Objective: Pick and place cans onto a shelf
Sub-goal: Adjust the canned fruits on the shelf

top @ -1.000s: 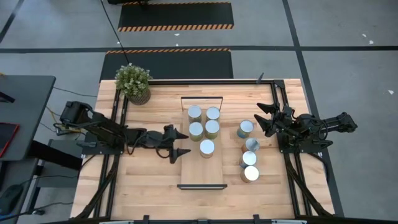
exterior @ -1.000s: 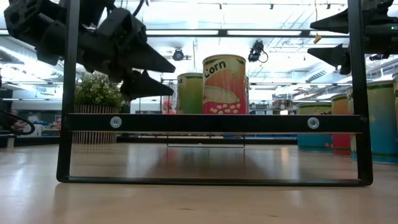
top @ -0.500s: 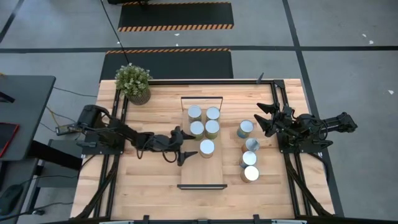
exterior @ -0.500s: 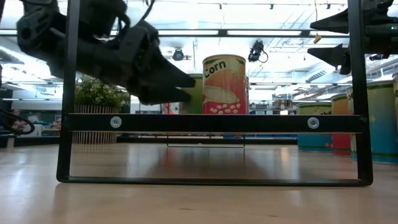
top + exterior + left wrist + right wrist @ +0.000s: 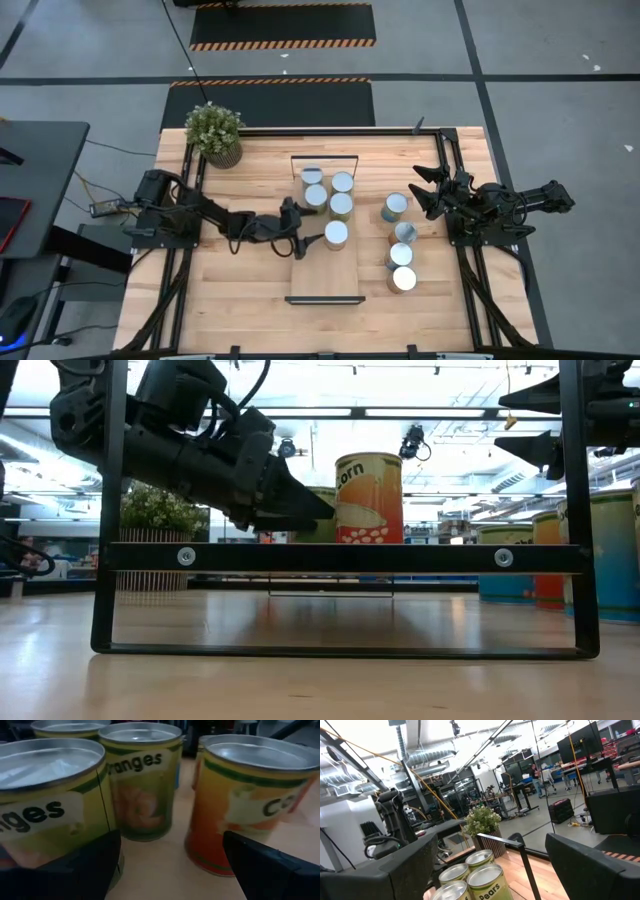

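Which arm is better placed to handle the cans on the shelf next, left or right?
Left. The left gripper is open right at the cans on the shelf; the right gripper waits, open, at the table's right edge.

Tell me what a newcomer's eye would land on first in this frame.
Most striking is the cluster of five silver-topped cans on the narrow wooden shelf at the table's centre, with the left gripper reaching in, open, at the shelf's left edge beside them. Four more cans stand on the table right of the shelf. The right gripper waits, open, near the right edge.
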Tool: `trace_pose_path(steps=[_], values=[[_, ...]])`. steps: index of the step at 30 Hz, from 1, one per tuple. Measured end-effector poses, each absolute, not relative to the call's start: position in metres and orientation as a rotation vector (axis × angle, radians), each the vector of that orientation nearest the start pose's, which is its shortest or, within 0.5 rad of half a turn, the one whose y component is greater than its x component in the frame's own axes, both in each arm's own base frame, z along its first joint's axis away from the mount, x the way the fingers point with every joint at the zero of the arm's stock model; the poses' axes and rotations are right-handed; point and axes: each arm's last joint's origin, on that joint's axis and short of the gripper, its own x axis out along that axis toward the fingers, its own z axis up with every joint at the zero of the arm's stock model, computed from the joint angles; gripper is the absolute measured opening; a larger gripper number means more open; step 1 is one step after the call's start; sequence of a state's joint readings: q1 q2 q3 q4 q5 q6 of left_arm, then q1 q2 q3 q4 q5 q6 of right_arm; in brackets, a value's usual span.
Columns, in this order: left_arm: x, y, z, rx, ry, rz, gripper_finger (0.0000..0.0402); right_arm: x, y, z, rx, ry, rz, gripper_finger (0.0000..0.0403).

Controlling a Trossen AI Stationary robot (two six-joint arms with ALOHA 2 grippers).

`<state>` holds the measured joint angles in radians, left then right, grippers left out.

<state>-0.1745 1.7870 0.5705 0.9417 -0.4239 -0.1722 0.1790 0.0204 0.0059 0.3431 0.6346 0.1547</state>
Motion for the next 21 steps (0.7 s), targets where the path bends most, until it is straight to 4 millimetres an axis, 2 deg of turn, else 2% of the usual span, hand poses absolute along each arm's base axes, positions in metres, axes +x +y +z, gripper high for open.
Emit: trace_pose_path(steps=[6, 10, 15, 21], values=[[0.305, -0.048, 0.126, -0.131, 0.248, 0.208, 0.0357, 0.09, -0.001, 0.195, 0.282, -0.339, -0.428, 0.0378], [0.304, -0.059, 0.126, -0.077, 0.258, 0.137, 0.0357, 0.09, -0.001, 0.195, 0.282, -0.339, -0.427, 0.0378], [0.303, -0.062, 0.126, -0.017, 0.259, 0.15, 0.0357, 0.09, -0.001, 0.195, 0.282, -0.339, -0.428, 0.0378], [0.302, -0.064, 0.127, -0.06, 0.255, 0.148, 0.0357, 0.09, -0.001, 0.195, 0.282, -0.339, -0.428, 0.0378]])
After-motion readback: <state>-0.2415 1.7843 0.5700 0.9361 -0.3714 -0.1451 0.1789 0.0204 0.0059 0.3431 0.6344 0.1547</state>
